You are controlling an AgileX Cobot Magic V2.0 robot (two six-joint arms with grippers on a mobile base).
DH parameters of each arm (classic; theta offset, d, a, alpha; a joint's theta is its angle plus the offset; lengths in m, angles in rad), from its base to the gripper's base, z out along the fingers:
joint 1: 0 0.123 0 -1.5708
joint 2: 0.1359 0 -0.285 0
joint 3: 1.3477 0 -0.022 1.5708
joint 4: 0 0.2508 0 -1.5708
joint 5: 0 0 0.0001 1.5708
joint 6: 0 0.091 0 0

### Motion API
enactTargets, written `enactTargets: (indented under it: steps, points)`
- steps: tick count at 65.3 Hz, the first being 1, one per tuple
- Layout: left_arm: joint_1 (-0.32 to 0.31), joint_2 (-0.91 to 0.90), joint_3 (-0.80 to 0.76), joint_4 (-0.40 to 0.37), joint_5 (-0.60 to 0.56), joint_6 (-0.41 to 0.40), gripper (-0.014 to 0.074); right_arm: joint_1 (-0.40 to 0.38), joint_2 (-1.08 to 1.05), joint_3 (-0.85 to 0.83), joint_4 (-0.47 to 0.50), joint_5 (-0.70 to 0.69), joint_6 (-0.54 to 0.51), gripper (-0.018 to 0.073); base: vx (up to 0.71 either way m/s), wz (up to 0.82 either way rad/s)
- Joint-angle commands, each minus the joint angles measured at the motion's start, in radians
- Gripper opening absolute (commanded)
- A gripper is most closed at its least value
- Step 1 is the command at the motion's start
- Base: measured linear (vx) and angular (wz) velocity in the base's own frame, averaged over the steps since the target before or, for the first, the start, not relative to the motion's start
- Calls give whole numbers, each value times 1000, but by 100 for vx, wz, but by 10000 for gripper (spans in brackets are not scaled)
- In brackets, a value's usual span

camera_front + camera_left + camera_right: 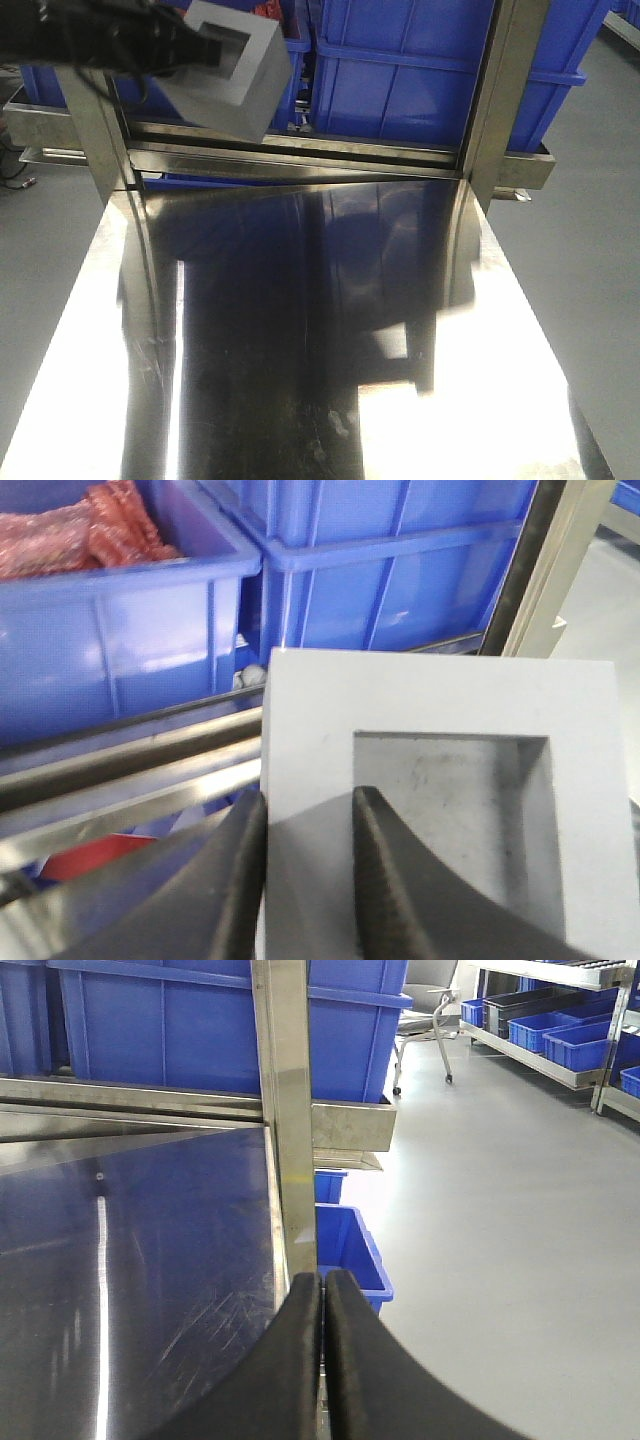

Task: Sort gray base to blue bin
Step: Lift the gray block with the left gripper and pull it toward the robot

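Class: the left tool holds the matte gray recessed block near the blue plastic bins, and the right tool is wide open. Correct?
No: the right tool is shut, as the right wrist view shows. The rest holds: the left tool grips the matte gray recessed block near the blue plastic bins.

Front view high over table, wrist views close, all facing blue bins.

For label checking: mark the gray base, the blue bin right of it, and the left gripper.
gray base (235, 95), front view, on its plain side face.
blue bin (420, 95), front view, on its front wall.
left gripper (308, 805), left wrist view, midway between fingertips clamping the base's wall.
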Motion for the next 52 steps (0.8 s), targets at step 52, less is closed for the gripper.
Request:
enactTargets:
  steps: [52]
  points:
    - [-5,-990,883,-22,-443,-2,38,0,-2,2,-7,-74,-13,-5,0,0]
